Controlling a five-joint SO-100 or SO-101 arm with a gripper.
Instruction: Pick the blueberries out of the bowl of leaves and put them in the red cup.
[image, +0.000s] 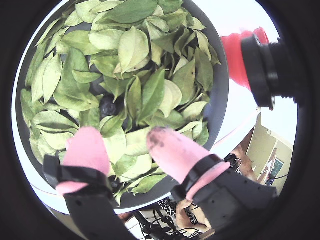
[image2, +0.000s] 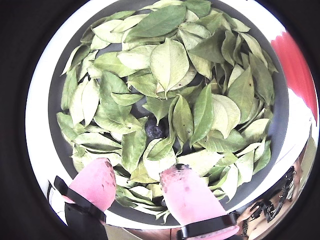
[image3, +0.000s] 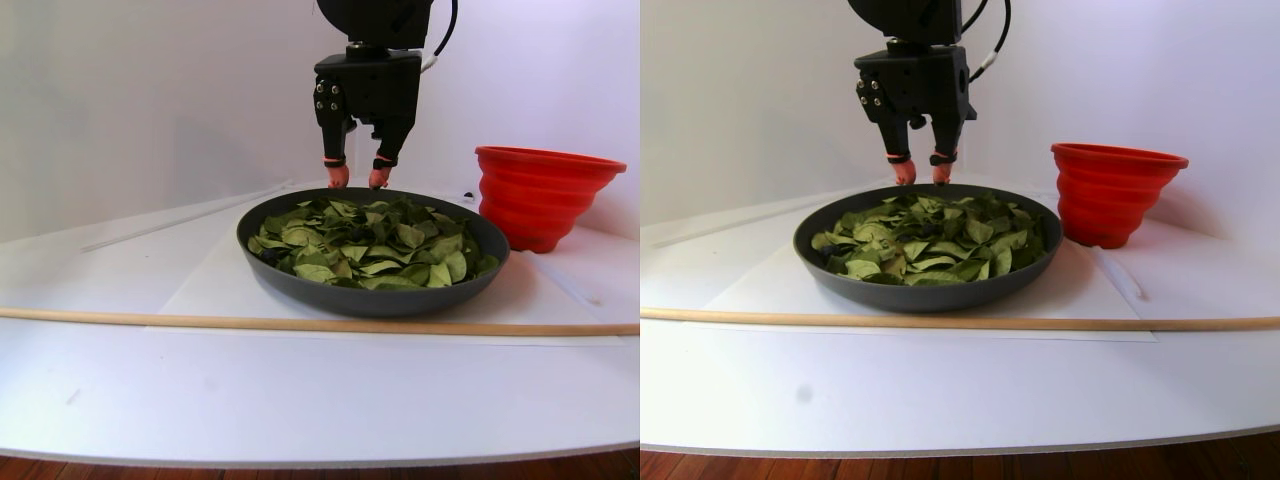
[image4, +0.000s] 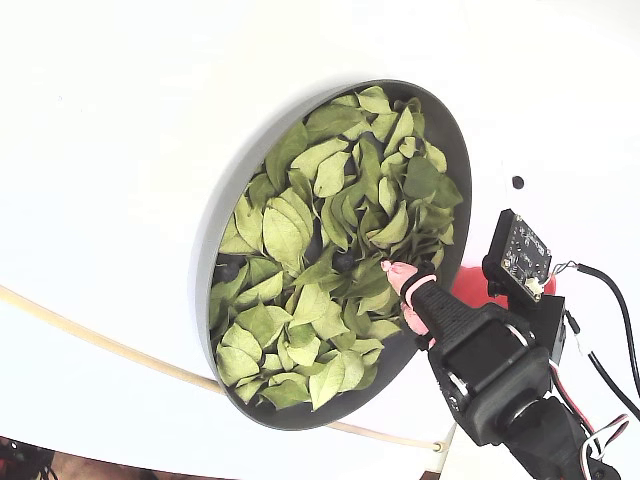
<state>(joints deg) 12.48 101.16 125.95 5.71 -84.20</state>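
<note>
A: Where was the gripper (image3: 352, 185)?

B: It hung over the far edge of the dark bowl (image3: 300, 285), just above the leaves (image3: 372, 240). Its 2 pink-tipped fingers (image: 87, 147) were spread apart with nothing between them but leaves. In a wrist view the right fingertip carried dark smudges.

A: Could a blueberry be seen?

B: Yes, at least 2. In a wrist view a dark blueberry (image2: 154, 131) sat half buried among the leaves near the middle of the bowl, ahead of the fingertips and not touching them. The other wrist view showed it too (image: 108, 107), above and between the 2 fingers. In the fixed view a dark spot (image4: 343, 262) lay just left of the pink fingertip (image4: 400, 273).

A: And the red cup?

B: The red cup (image3: 543, 195) stood upright on the white table (image3: 320, 390), just to the right of the bowl in the stereo pair view, near its rim; I could not tell whether they touched. Whether it held anything could not be told either.

A: Anything else on the table?

B: A thin wooden rod (image3: 200, 320) lay across the table in front of the bowl.
</note>
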